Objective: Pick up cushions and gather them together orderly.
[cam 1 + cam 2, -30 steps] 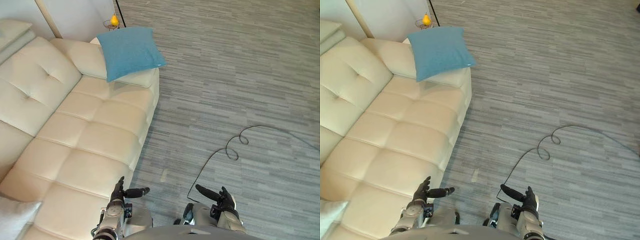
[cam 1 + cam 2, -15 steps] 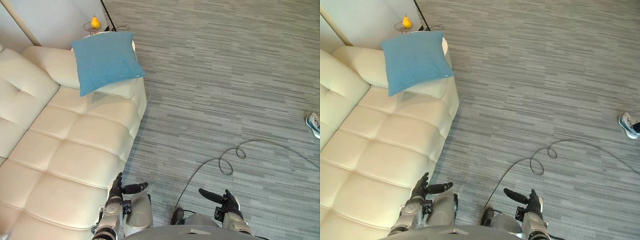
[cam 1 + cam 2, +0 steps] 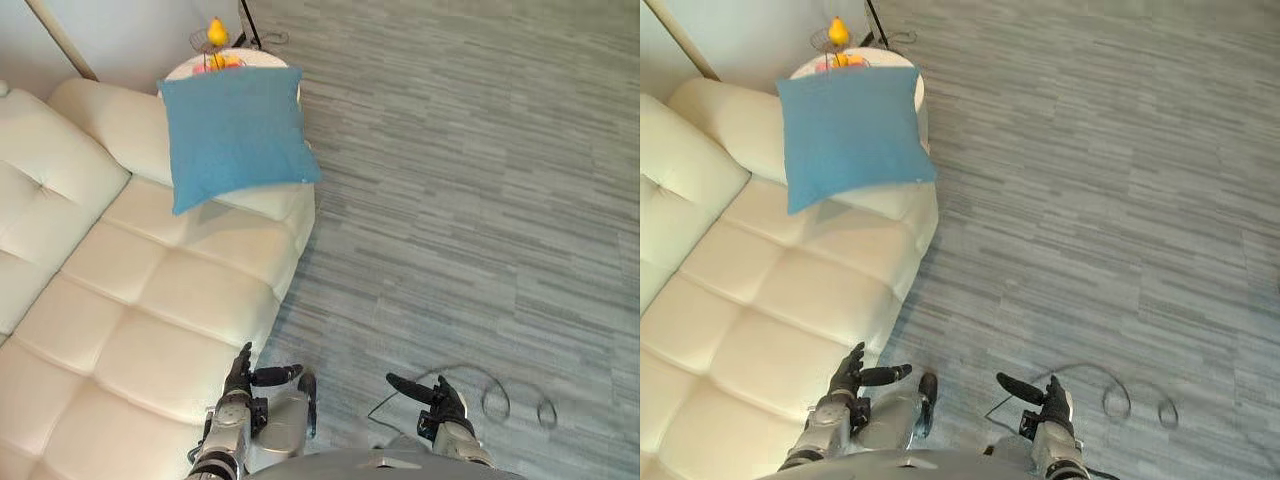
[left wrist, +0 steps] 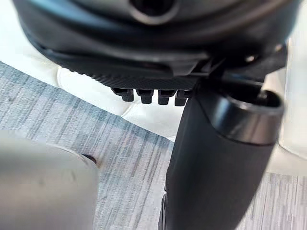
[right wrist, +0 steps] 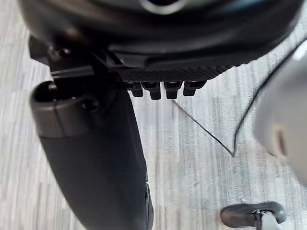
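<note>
One square blue cushion point(image 3: 238, 135), tufted sofa point(image 3: 170, 300)

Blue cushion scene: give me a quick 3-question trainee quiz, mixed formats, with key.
1. True or false: the blue cushion lies on the floor.
2. What does the left hand hold? A: a cushion. B: nothing. C: a fruit.
3. Fill in: the yellow fruit sits on a small white round ____ just past the sofa.

Key: 1 false, it rests on the sofa's arm. 2 B; the left hand and the right hand are both open and empty, low in the head views. 3 table.
</note>
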You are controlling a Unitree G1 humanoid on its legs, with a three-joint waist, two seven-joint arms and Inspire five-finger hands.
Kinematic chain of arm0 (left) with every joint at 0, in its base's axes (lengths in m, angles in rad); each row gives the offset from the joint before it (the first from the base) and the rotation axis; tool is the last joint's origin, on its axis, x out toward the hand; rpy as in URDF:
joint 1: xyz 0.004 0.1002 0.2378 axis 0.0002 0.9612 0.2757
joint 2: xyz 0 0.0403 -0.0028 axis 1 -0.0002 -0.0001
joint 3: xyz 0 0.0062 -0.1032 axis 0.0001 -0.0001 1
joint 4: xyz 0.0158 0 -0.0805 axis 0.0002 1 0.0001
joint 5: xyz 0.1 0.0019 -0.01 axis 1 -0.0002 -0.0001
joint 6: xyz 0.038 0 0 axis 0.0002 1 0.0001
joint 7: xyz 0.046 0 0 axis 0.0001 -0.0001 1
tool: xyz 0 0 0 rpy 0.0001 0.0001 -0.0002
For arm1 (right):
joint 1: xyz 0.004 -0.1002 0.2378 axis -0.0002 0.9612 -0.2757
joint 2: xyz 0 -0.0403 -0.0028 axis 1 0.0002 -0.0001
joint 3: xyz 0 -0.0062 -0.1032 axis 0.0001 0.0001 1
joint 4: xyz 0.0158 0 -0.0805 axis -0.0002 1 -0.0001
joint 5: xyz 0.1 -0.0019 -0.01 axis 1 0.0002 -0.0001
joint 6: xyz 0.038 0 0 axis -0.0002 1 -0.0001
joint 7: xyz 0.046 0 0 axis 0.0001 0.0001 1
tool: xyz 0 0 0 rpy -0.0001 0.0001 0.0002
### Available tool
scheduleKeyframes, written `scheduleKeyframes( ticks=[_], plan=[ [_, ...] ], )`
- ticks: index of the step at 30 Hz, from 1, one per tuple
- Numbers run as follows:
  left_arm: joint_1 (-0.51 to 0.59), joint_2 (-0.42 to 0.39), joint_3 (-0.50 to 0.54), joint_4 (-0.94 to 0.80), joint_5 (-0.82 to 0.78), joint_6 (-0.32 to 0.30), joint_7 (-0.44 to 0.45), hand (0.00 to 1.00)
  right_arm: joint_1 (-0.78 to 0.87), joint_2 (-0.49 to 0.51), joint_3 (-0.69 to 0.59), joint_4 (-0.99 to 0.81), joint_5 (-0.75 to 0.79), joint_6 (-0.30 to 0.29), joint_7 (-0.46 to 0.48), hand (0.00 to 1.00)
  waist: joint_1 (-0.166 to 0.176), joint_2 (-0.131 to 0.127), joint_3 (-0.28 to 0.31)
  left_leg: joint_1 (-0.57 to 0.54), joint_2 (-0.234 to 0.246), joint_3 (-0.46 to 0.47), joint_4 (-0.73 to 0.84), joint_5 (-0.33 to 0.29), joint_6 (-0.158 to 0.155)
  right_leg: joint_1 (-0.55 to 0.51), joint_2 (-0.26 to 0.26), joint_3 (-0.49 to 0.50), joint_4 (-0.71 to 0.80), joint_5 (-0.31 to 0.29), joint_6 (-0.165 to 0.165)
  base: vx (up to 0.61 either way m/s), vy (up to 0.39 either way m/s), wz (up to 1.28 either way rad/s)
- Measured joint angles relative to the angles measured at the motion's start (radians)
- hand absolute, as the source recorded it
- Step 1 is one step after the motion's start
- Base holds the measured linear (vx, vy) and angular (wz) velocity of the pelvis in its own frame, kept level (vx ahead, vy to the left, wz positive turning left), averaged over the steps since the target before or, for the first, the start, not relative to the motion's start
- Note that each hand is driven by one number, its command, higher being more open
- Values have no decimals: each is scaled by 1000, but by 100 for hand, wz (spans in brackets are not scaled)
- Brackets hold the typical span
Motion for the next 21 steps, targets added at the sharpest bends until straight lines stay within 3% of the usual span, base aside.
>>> scheduleKeyframes(
  ticks=[1,2,5,9,11,12,13,14,15,17,19,21],
  plan=[
    [0,1,-11,6,-1,3,0,100,9,4,2,-8,0,-1,3,100,-6,-3,0,29,-9,-16,7,-24,6,-70,-44,21,178,24,-8,356,105,47],
    [7,15,-37,15,0,8,1,100,20,0,9,-29,-3,-11,9,100,-26,-3,-2,87,-13,-49,7,-54,12,-163,-76,41,373,1,-35,414,112,54],
    [16,15,-36,15,-1,13,11,100,19,-4,8,-58,-3,-17,10,100,-46,5,1,154,-8,-95,-17,-79,14,-260,-62,43,384,-18,-55,304,-5,52],
    [17,8,-29,24,-3,17,22,100,16,-3,8,-56,1,-20,11,100,-52,7,5,242,32,-165,-59,-116,-26,-337,42,101,-42,-21,-67,287,-155,49],
    [17,8,-23,32,-3,18,22,100,15,-5,8,-50,0,-21,12,100,-53,4,5,260,50,-198,-51,-155,-57,-343,77,171,-248,24,-47,305,-275,50],
    [21,8,-20,40,-2,18,24,100,14,-11,7,-40,0,-21,12,100,-54,-1,1,267,61,-219,-43,-183,-81,-323,90,174,-274,124,-66,352,-377,45],
    [15,5,-18,57,-1,18,24,100,14,-18,4,-31,0,-18,13,100,-55,22,-5,275,91,-240,-42,-199,-93,-313,117,158,-265,124,-114,523,-496,58],
    [22,-15,-13,63,0,17,19,100,14,-25,-27,-20,0,-19,13,100,-51,49,-20,270,132,-243,-3,-203,-103,-299,150,117,-252,69,-142,384,-351,39],
    [22,-15,-13,63,0,17,18,100,14,-25,-28,-20,0,-19,13,100,-51,50,-20,269,133,-243,0,-203,-103,-298,151,116,-252,68,-143,407,-330,49],
    [16,-24,29,58,0,17,15,100,19,-28,-34,-22,0,-17,12,100,-56,64,-11,142,176,-242,334,-194,-132,-209,187,56,-280,23,-169,361,-337,57],
    [18,-28,50,21,-1,16,16,100,31,-29,-25,-22,1,-16,10,100,-51,64,-3,24,221,-196,609,-195,-131,-117,216,4,-312,-2,-186,289,-275,65],
    [15,-24,45,-9,0,12,17,100,36,-18,-20,-22,7,-15,9,100,-42,45,-3,-55,237,-102,636,-197,-128,-42,222,-29,-361,-12,-188,302,-256,49]
  ],
)
